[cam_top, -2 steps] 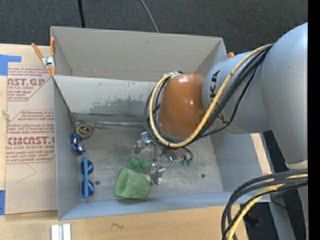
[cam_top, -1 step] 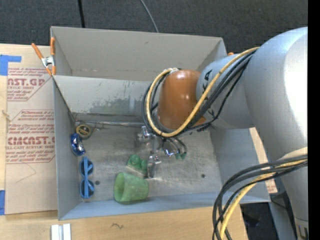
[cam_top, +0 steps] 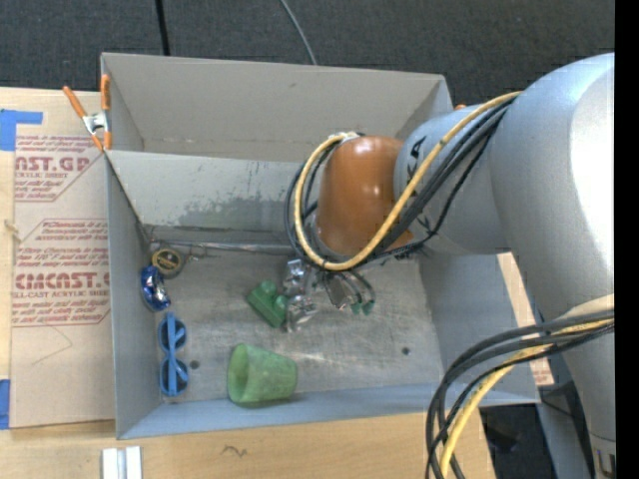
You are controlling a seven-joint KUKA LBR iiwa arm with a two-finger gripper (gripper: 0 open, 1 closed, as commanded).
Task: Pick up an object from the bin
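Arm point(cam_top: 559, 168): over bin point(cam_top: 128, 238), right side.
Gripper point(cam_top: 300, 305): just beside green block point(cam_top: 266, 303); grip state cannot be told.
Green block axis: laid diagonally, upper-left to lower-right.

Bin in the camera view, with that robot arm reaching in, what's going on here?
The robot arm has its gripper low over the middle of the grey bin, right next to a small dark green piece. Whether it has hold of that piece cannot be made out. A light green cup lies on its side near the front wall. Blue toy glasses, a shiny blue thing and a small brass-coloured ring lie along the left wall.
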